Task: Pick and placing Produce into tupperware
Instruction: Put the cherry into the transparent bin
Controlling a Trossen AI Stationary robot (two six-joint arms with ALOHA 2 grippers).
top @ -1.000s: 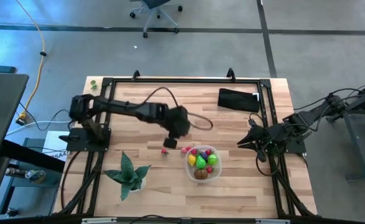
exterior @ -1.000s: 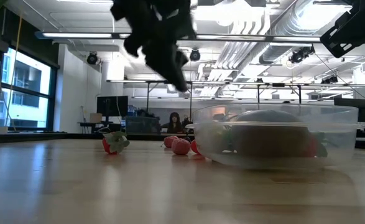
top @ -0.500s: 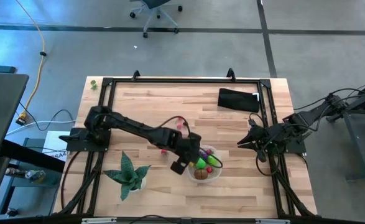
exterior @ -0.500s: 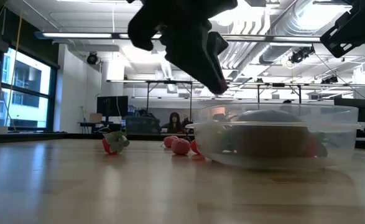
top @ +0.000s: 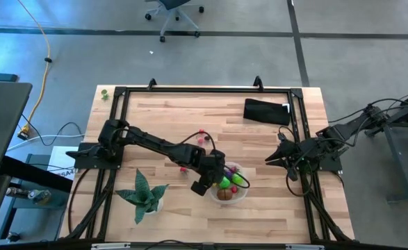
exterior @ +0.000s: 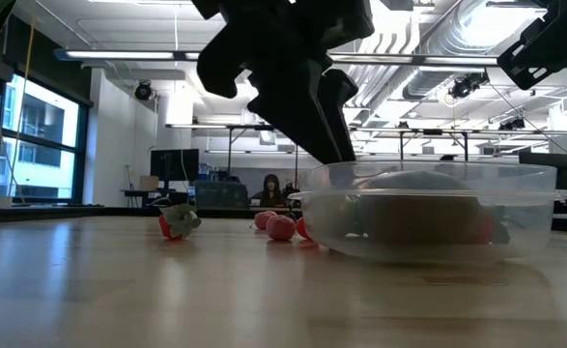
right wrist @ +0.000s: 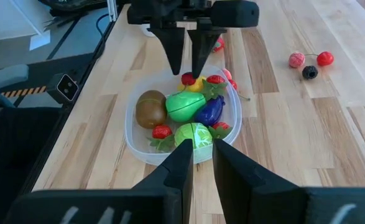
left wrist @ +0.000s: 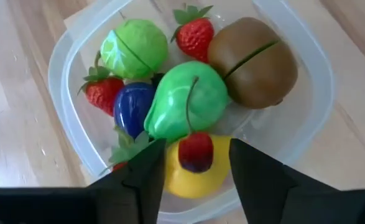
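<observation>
The table carries the tupperware, full of produce. The left gripper hangs over its rim, fingers spread, a small red piece between them. The right gripper, pressed nearly together, waits at the right edge

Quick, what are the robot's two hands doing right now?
Left hand: open above the tupperware, a small red piece between its fingers.
Right hand: shut, empty.

From above, my left arm covers the far-left rim of the clear round plastic container. In my left wrist view, my dark fingers hide part of the yellow fruit. The distant seated person is too small to make out.
</observation>
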